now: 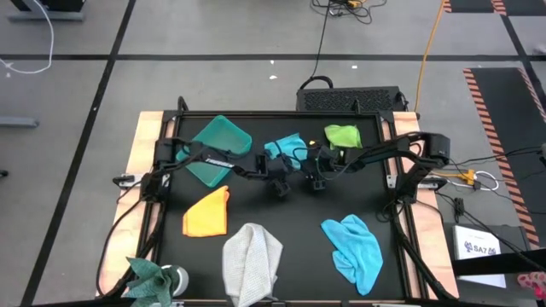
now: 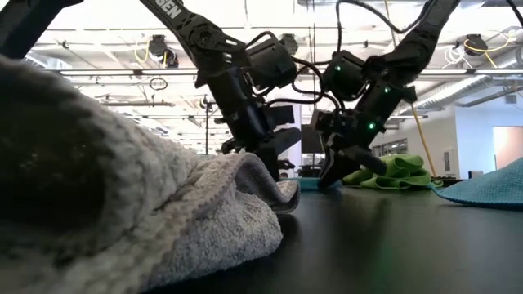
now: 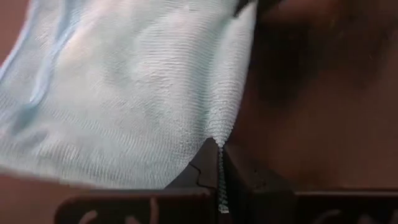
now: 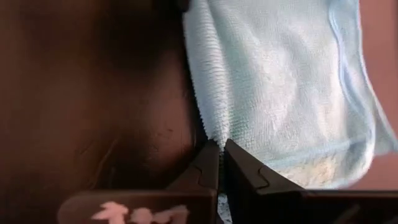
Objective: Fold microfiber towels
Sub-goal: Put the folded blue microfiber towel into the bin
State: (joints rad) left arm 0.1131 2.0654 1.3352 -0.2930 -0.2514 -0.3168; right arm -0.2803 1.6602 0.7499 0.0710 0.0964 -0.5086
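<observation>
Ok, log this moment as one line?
left tool: shut on light blue towel edge | right tool: shut on same towel | location: table centre | fold: not started

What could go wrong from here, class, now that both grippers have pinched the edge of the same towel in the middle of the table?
1. The left gripper and right gripper each hold only a thin edge of the light blue towel; it may slip out when lifted.
2. The grippers sit very close together in the high view, so they could bump each other.
3. The lime green towel and teal bin lie nearby; a swinging towel might snag them.
</observation>
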